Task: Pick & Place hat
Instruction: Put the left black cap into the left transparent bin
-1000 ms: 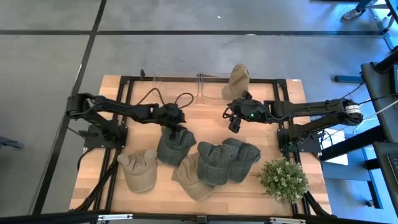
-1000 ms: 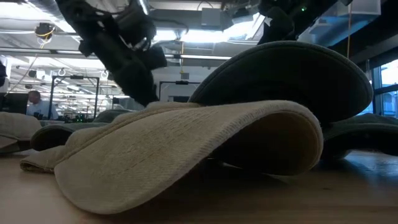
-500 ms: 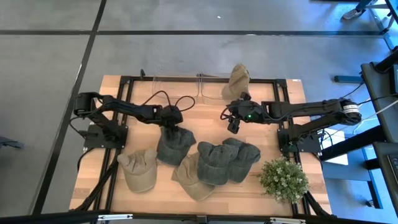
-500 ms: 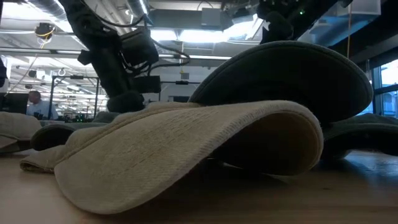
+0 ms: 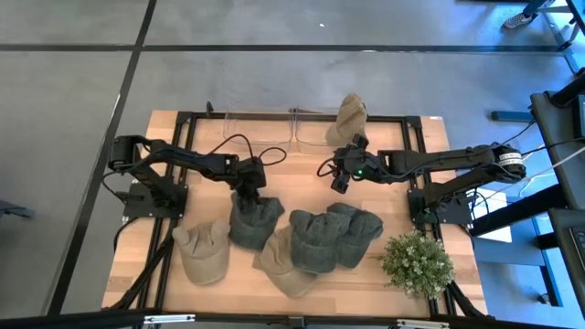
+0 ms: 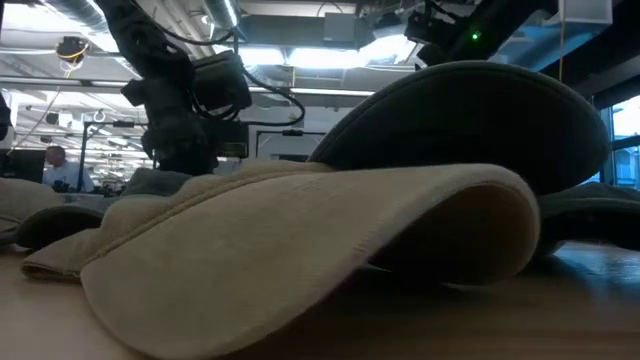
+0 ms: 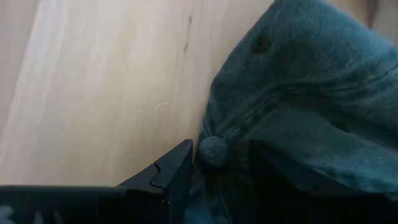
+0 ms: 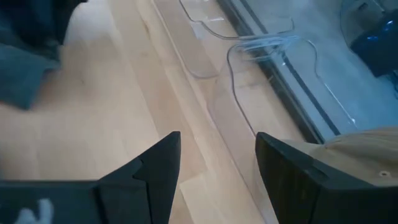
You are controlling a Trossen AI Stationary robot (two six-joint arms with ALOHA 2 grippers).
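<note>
— Where is the left gripper (image 5: 247, 194)?
— Down on the far edge of the grey-green hat (image 5: 252, 220), left of the table's middle. In the left wrist view its fingers (image 7: 177, 174) are open astride the hat's fabric, with the crown button (image 7: 213, 151) between them.

— Which way does that hat lie?
— Its long axis runs far to near, the end at the gripper toward the far side; I cannot tell which end is the brim.

— What crowds it?
— A tan hat (image 5: 204, 249) just to its left, a second tan hat (image 5: 279, 260) touching it on the near right, then two dark hats (image 5: 315, 239) overlapping farther right. A potted plant (image 5: 416, 263) stands at the near right corner of the wooden table (image 5: 302, 178).

— And the right gripper (image 5: 342, 178)?
— Raised over bare wood right of centre, fingers spread, holding nothing. Beyond it a tan hat (image 5: 347, 119) hangs on the clear acrylic stand (image 5: 274, 123) at the far edge.
</note>
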